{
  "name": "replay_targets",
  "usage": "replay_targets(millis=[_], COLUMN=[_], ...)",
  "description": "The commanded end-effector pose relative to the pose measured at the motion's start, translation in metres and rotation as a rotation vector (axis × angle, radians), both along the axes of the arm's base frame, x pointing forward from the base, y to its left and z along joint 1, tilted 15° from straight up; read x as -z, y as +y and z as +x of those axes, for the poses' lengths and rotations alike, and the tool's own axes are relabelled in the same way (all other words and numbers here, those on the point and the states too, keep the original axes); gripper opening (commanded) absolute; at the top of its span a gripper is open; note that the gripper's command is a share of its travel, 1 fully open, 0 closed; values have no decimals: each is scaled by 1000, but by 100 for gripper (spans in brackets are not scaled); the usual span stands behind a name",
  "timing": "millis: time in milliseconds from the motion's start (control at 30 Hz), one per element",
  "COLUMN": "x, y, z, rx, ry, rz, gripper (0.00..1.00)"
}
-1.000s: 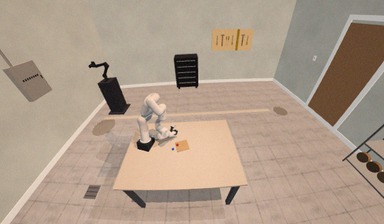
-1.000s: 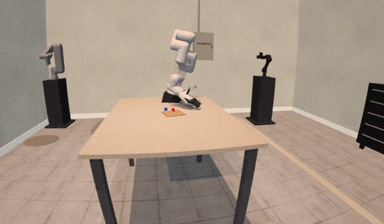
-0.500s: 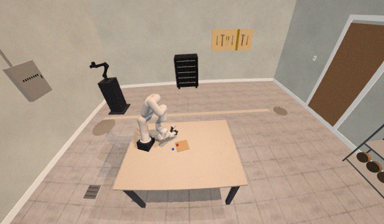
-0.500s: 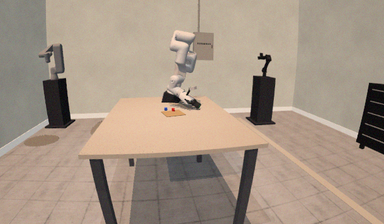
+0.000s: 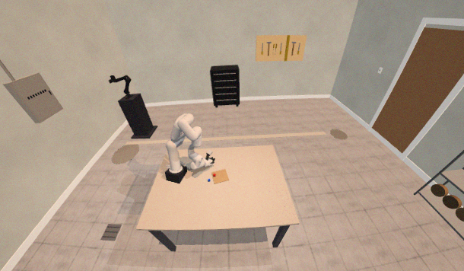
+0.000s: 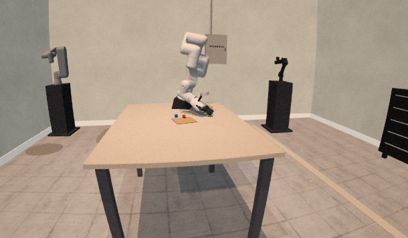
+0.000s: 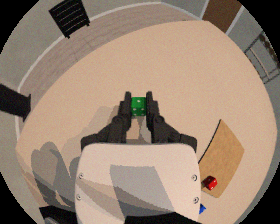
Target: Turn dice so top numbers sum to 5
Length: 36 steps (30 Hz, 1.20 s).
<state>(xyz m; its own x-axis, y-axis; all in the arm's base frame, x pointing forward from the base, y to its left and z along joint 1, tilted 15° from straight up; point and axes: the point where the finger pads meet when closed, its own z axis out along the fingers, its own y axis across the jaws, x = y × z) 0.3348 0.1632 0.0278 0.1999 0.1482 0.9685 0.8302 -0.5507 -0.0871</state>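
On the pale wood-coloured rectangular table (image 5: 235, 202) (image 6: 193, 144) (image 7: 191, 65) lie a thin tan square mat (image 5: 222, 177) (image 6: 184, 120) (image 7: 226, 157) and, from above, at its nine o'clock, a small blue die (image 5: 209, 180) (image 6: 176, 115) (image 7: 202, 209).

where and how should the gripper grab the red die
Probably best by two opposite upright side faces, fingers straddling it, coming down from above: the red die is a small cube on the mat, near its edge. The gripper must first release the green die.
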Motion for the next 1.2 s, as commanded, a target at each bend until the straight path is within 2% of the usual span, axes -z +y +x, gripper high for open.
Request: replay_targets(millis=[0, 1167], x=[0, 10], y=[0, 2], z=[1, 1], rx=[1, 1], ry=[-2, -2], rz=[0, 0], gripper=[15, 15])
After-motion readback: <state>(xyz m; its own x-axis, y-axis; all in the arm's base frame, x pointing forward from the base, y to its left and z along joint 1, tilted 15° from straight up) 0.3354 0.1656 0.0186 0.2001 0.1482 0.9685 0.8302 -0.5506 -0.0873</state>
